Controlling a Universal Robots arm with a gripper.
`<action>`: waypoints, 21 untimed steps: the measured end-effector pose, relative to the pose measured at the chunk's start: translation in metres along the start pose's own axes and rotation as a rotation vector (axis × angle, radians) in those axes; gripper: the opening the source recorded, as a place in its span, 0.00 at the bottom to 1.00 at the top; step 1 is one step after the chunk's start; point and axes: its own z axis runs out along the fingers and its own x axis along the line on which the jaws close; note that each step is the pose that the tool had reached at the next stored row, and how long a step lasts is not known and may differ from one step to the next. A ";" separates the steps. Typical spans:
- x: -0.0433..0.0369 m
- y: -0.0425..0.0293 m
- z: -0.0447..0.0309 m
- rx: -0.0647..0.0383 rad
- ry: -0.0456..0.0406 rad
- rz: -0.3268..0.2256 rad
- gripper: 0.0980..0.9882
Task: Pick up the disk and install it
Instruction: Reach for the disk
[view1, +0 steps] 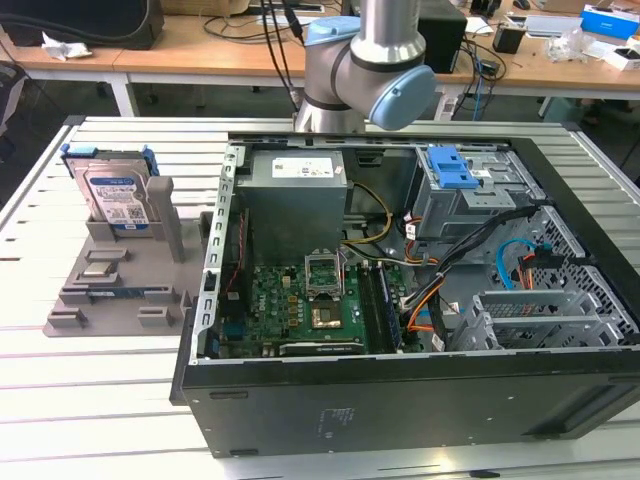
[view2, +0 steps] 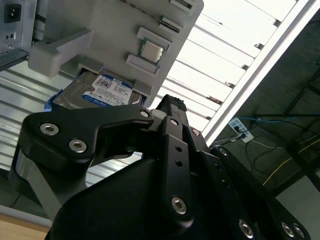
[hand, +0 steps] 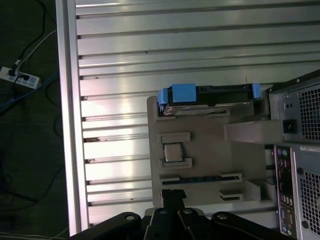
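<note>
The disk (view1: 115, 200) stands on edge in a slot of a grey holder (view1: 110, 290) on the slatted table, at the exterior view's left, beside the open computer case (view1: 400, 400). Its silver face and blue-and-white label show in the second wrist view (view2: 107, 90); the first wrist view looks down on its top edge and blue rail (hand: 210, 95). My gripper (hand: 172, 194) hangs well above the holder, apart from the disk, with its black fingers together and nothing between them. The same fingertips (view2: 172, 102) appear in the second wrist view.
The case lies open with the motherboard (view1: 310, 300), a grey power-supply box (view1: 295, 190) and a drive cage with a blue bracket (view1: 455, 170). A small chip (hand: 173, 152) sits in the holder. The table edge (hand: 67, 125) drops to a floor with cables.
</note>
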 end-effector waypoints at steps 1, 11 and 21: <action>0.0017 -0.0001 0.0000 0.000 -0.0001 0.000 0.01; 0.0072 0.0182 0.0015 0.012 -0.0011 0.000 0.01; -0.0123 0.0538 0.0066 0.038 -0.0019 -0.001 0.01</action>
